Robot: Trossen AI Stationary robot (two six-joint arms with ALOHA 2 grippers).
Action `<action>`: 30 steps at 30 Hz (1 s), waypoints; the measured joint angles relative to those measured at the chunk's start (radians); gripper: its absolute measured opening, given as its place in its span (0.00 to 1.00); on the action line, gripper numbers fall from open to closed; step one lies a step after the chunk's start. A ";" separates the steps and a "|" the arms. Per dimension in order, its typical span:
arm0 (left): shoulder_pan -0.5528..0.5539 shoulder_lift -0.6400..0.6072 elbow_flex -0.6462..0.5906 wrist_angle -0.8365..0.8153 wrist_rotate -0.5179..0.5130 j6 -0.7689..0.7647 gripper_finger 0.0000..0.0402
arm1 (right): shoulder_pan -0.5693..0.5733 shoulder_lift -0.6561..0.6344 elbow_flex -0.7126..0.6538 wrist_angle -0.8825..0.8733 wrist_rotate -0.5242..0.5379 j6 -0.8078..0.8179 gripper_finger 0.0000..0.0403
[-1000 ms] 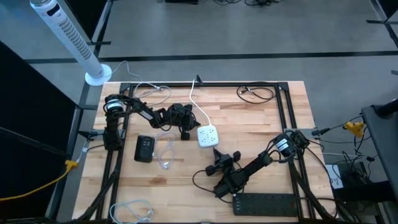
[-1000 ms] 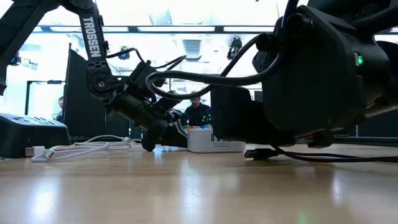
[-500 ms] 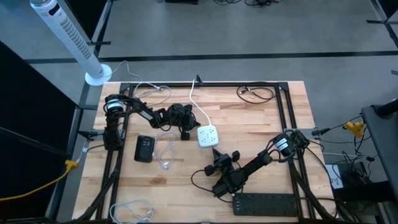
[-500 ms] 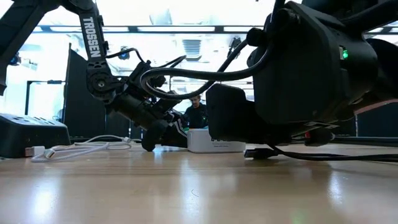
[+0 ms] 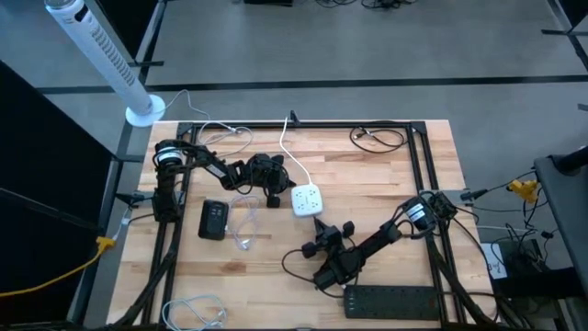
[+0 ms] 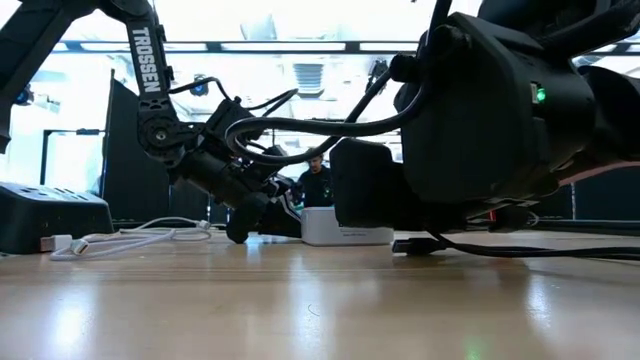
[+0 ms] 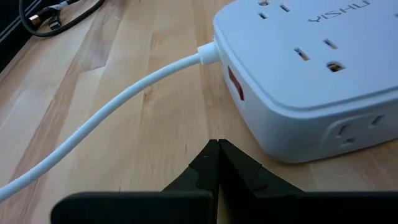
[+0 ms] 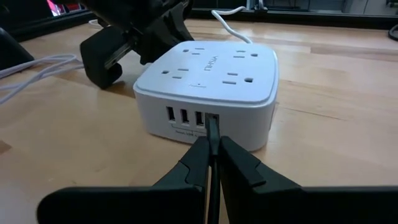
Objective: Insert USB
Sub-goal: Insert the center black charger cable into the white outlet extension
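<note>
**Two grippers at the white power cube; USB plug at the port row**

Two arms are over the wooden table. The white power cube sits near the table's middle, its white cord leaving from one side wall and running toward the far edge.

Right gripper: low, directly in front of the cube's face that carries the row of USB ports. Its jaws are pinched narrow on a thin dark USB plug. The plug's tip stands at the end port of the row; whether it has entered the port cannot be told. A black cable trails from this arm across the table in the low view.

Left gripper: low on the table, just beside the cube on the side where the cord exits, jaws fully closed and holding nothing. Contact with the cube cannot be confirmed.

Other items: a black block with a coiled white cable beside it, and a black power strip at the near edge.
</note>
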 joint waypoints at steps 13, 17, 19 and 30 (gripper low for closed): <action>-0.005 0.000 -0.006 0.008 0.018 -0.005 0.00 | -0.005 0.000 -0.001 -0.027 -0.003 0.012 0.03; -0.012 0.000 -0.007 0.008 0.019 -0.005 0.00 | -0.005 0.000 -0.001 -0.026 -0.003 0.013 0.03; -0.017 0.000 -0.007 0.008 0.020 -0.005 0.00 | -0.006 0.000 -0.001 -0.027 -0.003 0.013 0.03; -0.031 0.000 -0.009 0.005 0.115 0.011 0.00 | -0.011 0.000 -0.002 -0.028 -0.005 -0.027 0.03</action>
